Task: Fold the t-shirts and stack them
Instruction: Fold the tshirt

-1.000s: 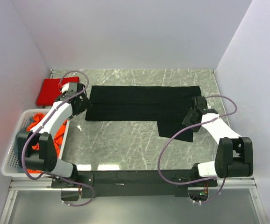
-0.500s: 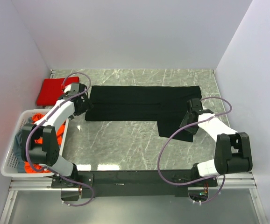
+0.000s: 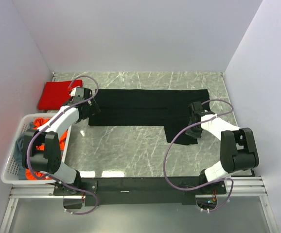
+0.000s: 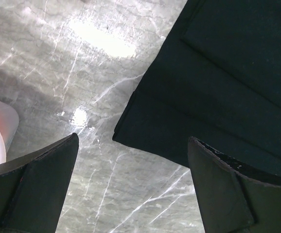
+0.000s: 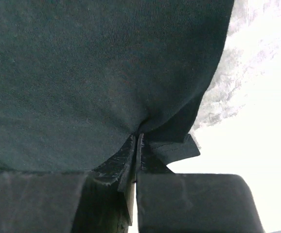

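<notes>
A large black t-shirt (image 3: 145,108) lies flat across the back half of the table, with a flap hanging toward the front at its right (image 3: 179,133). My right gripper (image 3: 195,118) is shut, pinching a fold of the black shirt (image 5: 96,63) near its right edge; in the right wrist view its tips (image 5: 136,138) clamp the cloth. My left gripper (image 3: 89,108) hovers open over the shirt's near left corner (image 4: 131,136), which lies between the fingers (image 4: 38,184) without touching them. A bright red t-shirt (image 3: 55,94) lies folded at the back left. An orange-red t-shirt (image 3: 39,140) and a grey-blue one (image 3: 18,148) sit in the basket.
The white perforated basket (image 3: 13,171) stands at the left edge beside the left arm. White walls close the table at the left, back and right. Bare marble (image 3: 126,150) stretches in front of the black shirt.
My right gripper has slid a little left along the black shirt's right edge and shut on the cloth. The left gripper has shifted slightly toward the shirt's left corner, staying open.
</notes>
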Robot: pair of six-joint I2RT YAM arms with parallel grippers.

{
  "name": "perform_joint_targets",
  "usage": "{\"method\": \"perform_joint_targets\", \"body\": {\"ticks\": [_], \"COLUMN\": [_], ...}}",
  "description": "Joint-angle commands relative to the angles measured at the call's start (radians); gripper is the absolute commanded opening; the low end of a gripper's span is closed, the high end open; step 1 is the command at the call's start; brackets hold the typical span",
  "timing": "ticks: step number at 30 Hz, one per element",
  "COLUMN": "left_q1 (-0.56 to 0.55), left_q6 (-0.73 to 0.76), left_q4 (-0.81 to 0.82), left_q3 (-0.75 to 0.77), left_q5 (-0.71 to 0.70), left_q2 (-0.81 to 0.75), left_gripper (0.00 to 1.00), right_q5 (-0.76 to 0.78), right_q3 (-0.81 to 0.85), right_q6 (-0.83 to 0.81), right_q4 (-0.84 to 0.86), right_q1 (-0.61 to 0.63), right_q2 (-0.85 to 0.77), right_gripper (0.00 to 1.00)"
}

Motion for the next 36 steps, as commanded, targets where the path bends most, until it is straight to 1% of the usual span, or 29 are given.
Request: {"method": "perform_joint_targets", "body": {"ticks": [1, 5, 6, 8, 9, 11, 14, 19, 21, 23, 27, 30, 31, 33, 34, 36], "left_q1": [-0.005, -0.005, -0.003, -0.005, -0.005, -0.005, -0.005, -0.005, -0.005, -0.005, -0.005, -0.005, -0.005, -0.006, -0.006, -0.012], "left_q6": [0.021, 0.021, 0.021, 0.021, 0.023, 0.021, 0.023, 0.024, 0.024, 0.024, 0.024, 0.024, 0.024, 0.024, 0.024, 0.021], "left_q4": [0.037, 0.037, 0.034, 0.034, 0.036, 0.031, 0.026, 0.023, 0.02, 0.019, 0.02, 0.022, 0.02, 0.016, 0.016, 0.014], "left_q3": [0.01, 0.018, 0.021, 0.022, 0.022, 0.022, 0.022, 0.026, 0.029, 0.03, 0.029, 0.029, 0.029, 0.032, 0.032, 0.03], "left_q5": [0.008, 0.009, 0.006, 0.005, 0.009, 0.006, -0.006, -0.003, 0.0, 0.006, 0.015, 0.025, 0.028, 0.035, 0.037, 0.046], "left_q2": [-0.024, -0.016, -0.015, -0.013, -0.013, -0.009, -0.003, 0.014, 0.02, 0.028, 0.034, 0.04, 0.047, 0.057, 0.059, 0.056], "left_gripper": [0.99, 0.99, 0.99, 0.99, 0.99, 0.99, 0.99, 0.99, 0.99, 0.99, 0.99, 0.99, 1.0, 0.99, 0.99, 1.0], "right_q5": [0.023, 0.048, 0.054, 0.06, 0.061, 0.058, 0.055, 0.049, 0.039, 0.034, 0.025, 0.008, 0.005, -0.001, -0.006, -0.011], "right_q3": [0.027, 0.149, 0.215, 0.289, 0.361, 0.439, 0.638, 0.873, 0.967, 1.018, 1.05, 1.053, 1.052, 1.044, 1.04, 1.026], "right_q6": [-0.011, -0.02, -0.022, -0.022, -0.025, -0.022, -0.019, -0.005, 0.004, 0.016, 0.036, 0.044, 0.049, 0.053, 0.05, 0.033], "right_q4": [-0.024, -0.081, -0.092, -0.116, -0.119, -0.133, -0.147, -0.173, -0.185, -0.179, -0.15, -0.133, -0.132, -0.129, -0.124, -0.121], "right_q1": [0.006, 0.004, 0.003, 0.001, -0.005, -0.017, -0.043, -0.078, -0.1, -0.118, -0.135, -0.167, -0.172, -0.181, -0.183, -0.183], "right_q2": [0.042, 0.03, 0.035, 0.065, 0.081, 0.139, 0.234, 0.405, 0.45, 0.496, 0.541, 0.567, 0.576, 0.582, 0.579, 0.566], "right_gripper": [0.0, 0.0, 0.0, 0.0, 0.0, 0.0, 0.0, 0.0, 0.0, 0.0, 0.01, 0.05, 0.09, 0.23, 0.35, 0.42]}}
